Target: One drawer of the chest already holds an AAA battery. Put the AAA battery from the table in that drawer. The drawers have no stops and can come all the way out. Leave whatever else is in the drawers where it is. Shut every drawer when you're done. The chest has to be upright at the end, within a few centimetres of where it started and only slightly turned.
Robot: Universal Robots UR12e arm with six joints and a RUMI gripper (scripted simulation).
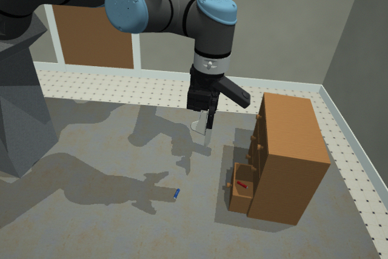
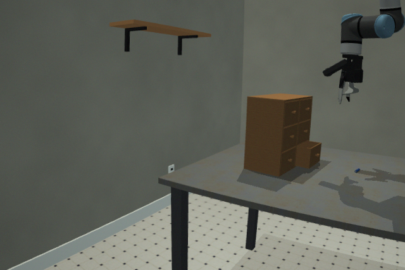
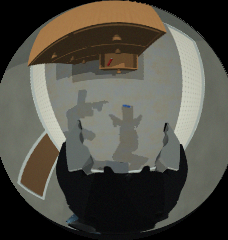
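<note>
A wooden chest [image 1: 288,156] of small drawers stands upright on the table; it also shows in the exterior view [image 2: 278,133] and the wrist view [image 3: 94,35]. One bottom drawer [image 1: 241,191] is pulled out and holds a red battery [image 1: 242,184], seen too in the wrist view [image 3: 109,62]. The other drawers are shut. A blue battery [image 1: 176,193] lies on the table left of the open drawer, also in the exterior view [image 2: 357,170] and the wrist view [image 3: 126,106]. My gripper [image 1: 204,130] is open and empty, high above the table between battery and chest.
The robot's grey base [image 1: 22,99] stands at the left of the table. The table's far edge runs behind the gripper. A wall shelf [image 2: 160,30] hangs well away from the table.
</note>
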